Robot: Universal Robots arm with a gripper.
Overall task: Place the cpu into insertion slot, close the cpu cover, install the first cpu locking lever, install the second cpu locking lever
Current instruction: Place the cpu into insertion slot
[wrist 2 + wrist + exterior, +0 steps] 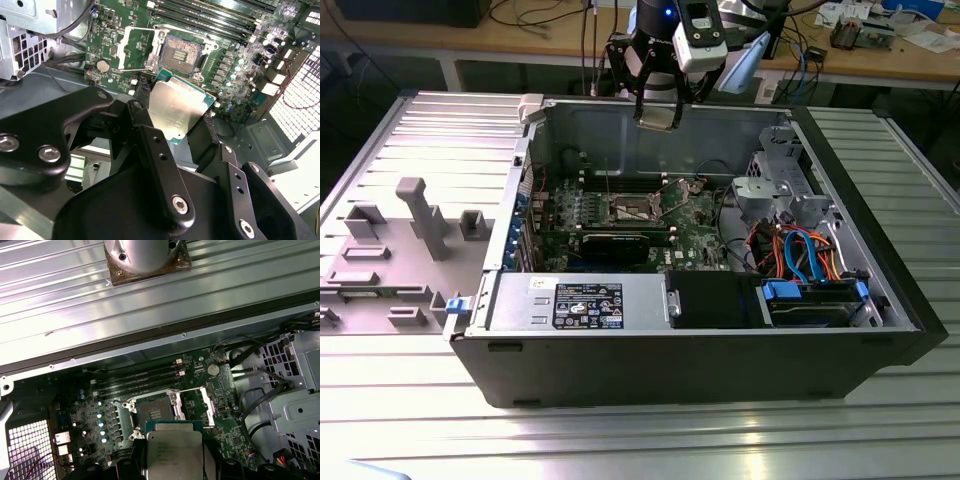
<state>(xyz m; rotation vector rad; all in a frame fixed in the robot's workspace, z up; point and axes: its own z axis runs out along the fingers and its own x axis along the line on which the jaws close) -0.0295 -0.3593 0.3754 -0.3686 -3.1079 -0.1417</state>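
exterior view: the tool (658, 112) hangs above the open computer case (680, 355), which lies on the ribbed metal bench (620, 440). it is clenched on the cpu (660, 120), held well clear of the green circuit board (705, 235). the insertion slot (632, 208) lies on that board, uncovered.

second wrist view: the cpu (177, 112) sits between the tool's two black fingers (142, 97), silver top towards the camera. the insertion slot (182, 52) is bare, its contact field exposed. the cpu cover (127, 45) stands swung open beside the slot.

first wrist view: the cpu (175, 452) is raised above the board, apart from the insertion slot (156, 412). the cpu cover (209, 410) is open at the slot's edge. long memory slots (140, 377) run alongside.
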